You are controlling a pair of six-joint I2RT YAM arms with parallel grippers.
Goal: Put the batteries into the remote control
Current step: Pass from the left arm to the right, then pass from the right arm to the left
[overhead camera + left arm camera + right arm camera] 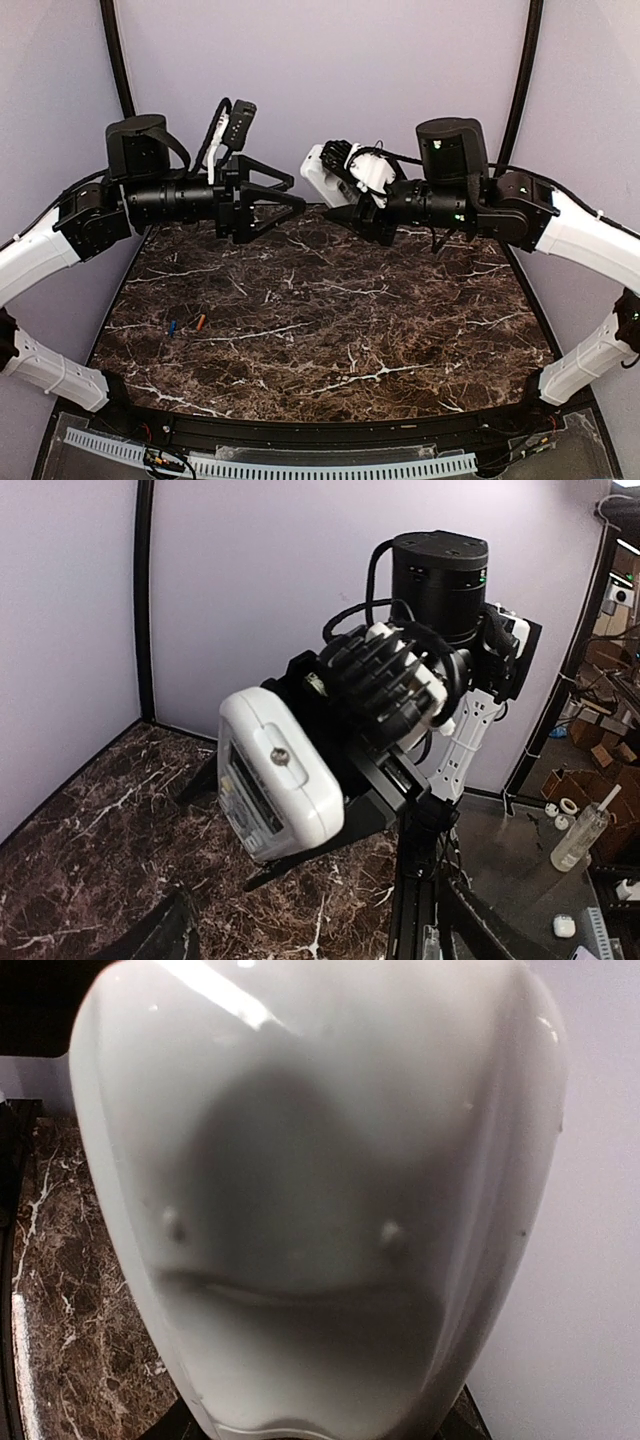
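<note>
Right claw [338, 207] is pinching the remote control [323, 175], holding it in the air over the far side of the bench [400, 330]. Left claw [297, 194] faces it with fingers spread, just beside it. Only the overhead view shows the blue battery [172, 327] and orange-red battery [200, 322], lying close together on the bench's left part, well apart from both claws. The left wrist view catches the remote's [280, 780] dark, open battery compartment and a small screw. The right wrist view is filled by its blurred white surface [320, 1200].

No legible text or numbers, not even on the remote control [278, 777]
</note>
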